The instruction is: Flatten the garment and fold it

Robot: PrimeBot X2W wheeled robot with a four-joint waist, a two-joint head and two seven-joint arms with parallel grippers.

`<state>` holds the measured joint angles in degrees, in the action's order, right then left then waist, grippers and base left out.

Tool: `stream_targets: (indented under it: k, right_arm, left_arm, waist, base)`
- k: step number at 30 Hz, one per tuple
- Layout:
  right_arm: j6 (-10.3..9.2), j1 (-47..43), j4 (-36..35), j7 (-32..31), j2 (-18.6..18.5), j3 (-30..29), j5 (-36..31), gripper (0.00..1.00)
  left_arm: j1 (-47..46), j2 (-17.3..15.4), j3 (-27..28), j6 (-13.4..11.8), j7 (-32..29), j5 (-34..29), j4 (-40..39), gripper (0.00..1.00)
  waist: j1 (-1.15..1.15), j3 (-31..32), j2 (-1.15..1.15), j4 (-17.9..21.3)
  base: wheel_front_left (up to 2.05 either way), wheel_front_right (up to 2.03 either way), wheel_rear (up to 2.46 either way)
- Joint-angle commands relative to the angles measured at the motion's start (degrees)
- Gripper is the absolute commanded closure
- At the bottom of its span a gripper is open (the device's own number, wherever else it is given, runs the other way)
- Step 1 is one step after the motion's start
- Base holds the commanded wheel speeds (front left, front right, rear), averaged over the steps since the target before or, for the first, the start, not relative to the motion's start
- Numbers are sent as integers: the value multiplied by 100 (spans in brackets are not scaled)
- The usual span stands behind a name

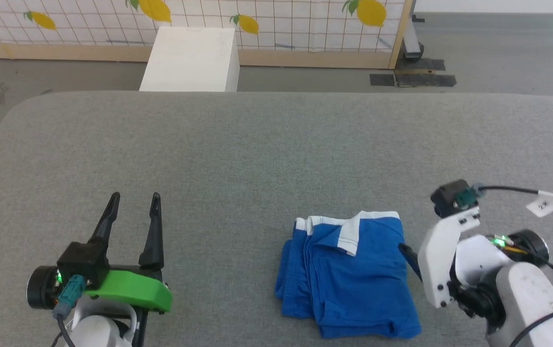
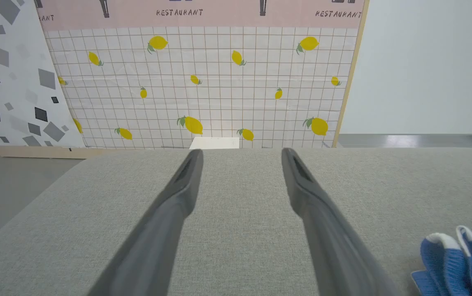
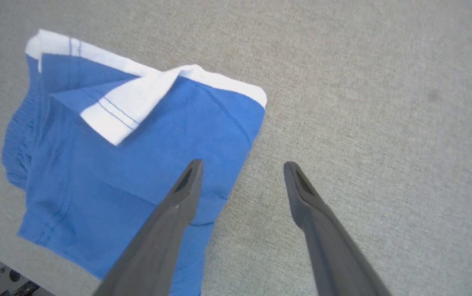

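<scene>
While garment [image 1: 348, 274] lies folded, left claw [image 1: 135, 196] and right claw [image 3: 242, 164] spread wide, empty.

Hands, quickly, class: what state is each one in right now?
Left hand: open, holding nothing.
Right hand: open, holding nothing, at the edge of the garment.

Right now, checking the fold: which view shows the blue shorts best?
The right wrist view: the shorts lie close, nearly whole, a white-trimmed corner turned over. The head view shows them whole but smaller; the left wrist view catches an edge.
</scene>
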<state>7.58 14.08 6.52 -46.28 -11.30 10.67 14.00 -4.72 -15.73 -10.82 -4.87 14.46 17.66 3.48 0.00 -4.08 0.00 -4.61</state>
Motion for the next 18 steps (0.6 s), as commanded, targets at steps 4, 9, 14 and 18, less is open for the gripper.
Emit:
stream_targets:
  k: [4,9,14,18]
  right_arm:
    - [-9,-215,120,-75,268,-49,-84,0]
    - [-9,-268,584,-109,416,22,-162,0]
    - [-9,-212,1007,58,532,129,-149,0]
    - [-9,-121,1282,125,573,189,-81,56]
  left_arm:
    - [-8,2,-40,-13,39,49,3,0]
    - [-86,8,-82,6,40,47,26,0]
    - [-145,-7,-93,17,40,65,70,0]
    - [-157,-21,-98,16,41,75,97,0]
  waist:
    - [0,-143,0,-62]
    - [0,-230,0,-173]
    - [0,-302,0,-260]
    - [0,-325,0,-284]
  base:
    - [0,0,0]
    - [0,0,0]
    - [0,0,0]
    - [0,0,0]
